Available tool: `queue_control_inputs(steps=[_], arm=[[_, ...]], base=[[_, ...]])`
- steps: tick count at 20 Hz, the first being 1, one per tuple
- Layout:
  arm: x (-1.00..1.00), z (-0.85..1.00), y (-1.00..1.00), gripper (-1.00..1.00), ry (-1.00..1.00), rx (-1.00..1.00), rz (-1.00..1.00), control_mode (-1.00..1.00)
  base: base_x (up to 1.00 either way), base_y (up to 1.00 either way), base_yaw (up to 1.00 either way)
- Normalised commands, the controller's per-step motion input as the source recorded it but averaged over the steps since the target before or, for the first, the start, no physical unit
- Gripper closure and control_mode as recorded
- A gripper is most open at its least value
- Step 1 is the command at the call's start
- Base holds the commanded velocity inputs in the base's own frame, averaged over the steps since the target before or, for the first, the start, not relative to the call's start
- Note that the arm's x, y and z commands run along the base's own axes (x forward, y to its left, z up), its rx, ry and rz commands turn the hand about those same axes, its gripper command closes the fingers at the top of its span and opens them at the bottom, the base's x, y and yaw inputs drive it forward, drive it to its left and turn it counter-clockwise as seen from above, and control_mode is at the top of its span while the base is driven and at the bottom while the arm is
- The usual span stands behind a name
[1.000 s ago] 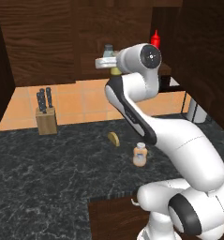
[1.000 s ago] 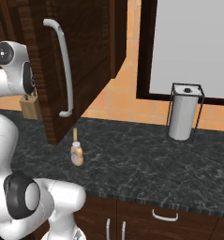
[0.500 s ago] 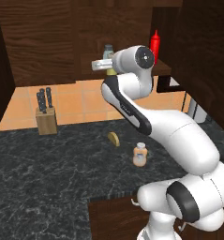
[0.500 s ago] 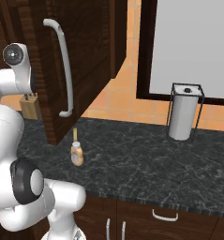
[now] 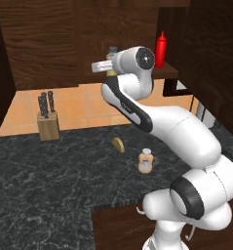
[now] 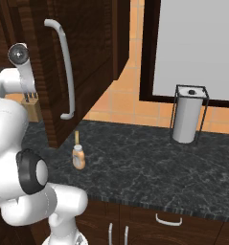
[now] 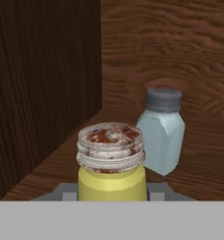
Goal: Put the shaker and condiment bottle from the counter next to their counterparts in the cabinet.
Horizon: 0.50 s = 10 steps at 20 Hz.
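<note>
My gripper [image 7: 111, 191] is shut on the yellow-green shaker [image 7: 111, 168], whose silvery, rust-flecked cap faces the hand camera. Just beyond it to the right, the pale blue-grey shaker [image 7: 162, 133] stands on the wooden shelf [image 7: 200, 176] of the cabinet. From the left base, the gripper [image 5: 107, 68] holds the shaker [image 5: 110, 71] at shelf height, below the blue-grey shaker's cap [image 5: 112, 50]. The red squeeze bottle [image 5: 160, 49] stands further right on the shelf [image 5: 167, 71]. The orange condiment bottle [image 5: 145, 161] [image 6: 78, 157] stands upright on the black counter [image 5: 45, 171].
A knife block [image 5: 47, 123] stands by the back wall, and a small yellowish disc [image 5: 118, 144] lies near the bottle. The open cabinet door with its long handle [image 6: 63, 72] hangs over the counter. A paper towel holder [image 6: 188, 115] stands to the right.
The arm has carried the shaker slightly further in at the shelf and its wrist has turned. The orange bottle has stayed put.
</note>
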Motion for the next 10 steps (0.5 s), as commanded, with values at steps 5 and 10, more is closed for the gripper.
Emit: queue_control_inputs(steps=[5, 10], arm=[[0.45, -0.15, 0.00, 1.00, 0.00, 0.00, 0.03, -1.00], [0.39, -0.37, 0.03, 1.00, 0.00, 0.00, 0.01, -1.00]], base=[[0.00, 0.00, 0.00], [0.00, 0.00, 0.00]])
